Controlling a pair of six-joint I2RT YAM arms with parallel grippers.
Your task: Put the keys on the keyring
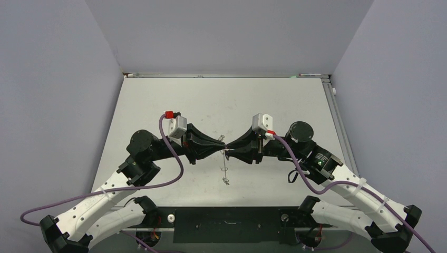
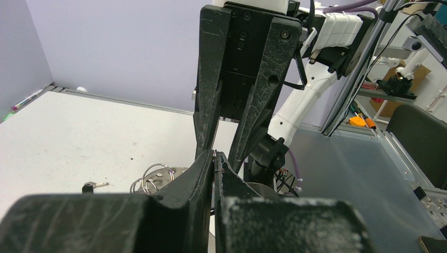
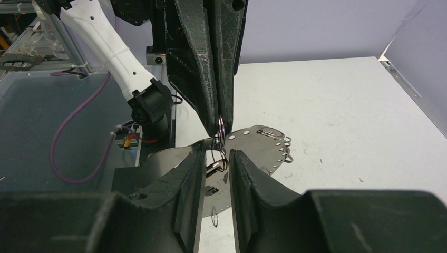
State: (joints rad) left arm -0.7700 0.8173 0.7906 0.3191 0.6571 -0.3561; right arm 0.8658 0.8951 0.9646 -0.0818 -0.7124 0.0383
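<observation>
The keyring (image 1: 225, 169) hangs on edge between my two grippers above the table's middle. In the right wrist view it is a flat grey metal plate (image 3: 253, 147) with small holes and several wire loops (image 3: 284, 147) round its rim. My left gripper (image 1: 223, 143) is shut on a small loop at the ring's top; its shut tips also show in the left wrist view (image 2: 214, 155). My right gripper (image 3: 217, 158) is open, its fingers either side of another small loop, not touching it. One key (image 2: 89, 185) with a black head lies on the table beyond the ring. The second key is at the keyring, just under my right gripper's fingertips.
The white table (image 1: 174, 105) has raised rails at its back and right edges. A dark panel (image 1: 232, 224) runs along the near edge between the arm bases. Purple cables loop beside both arms.
</observation>
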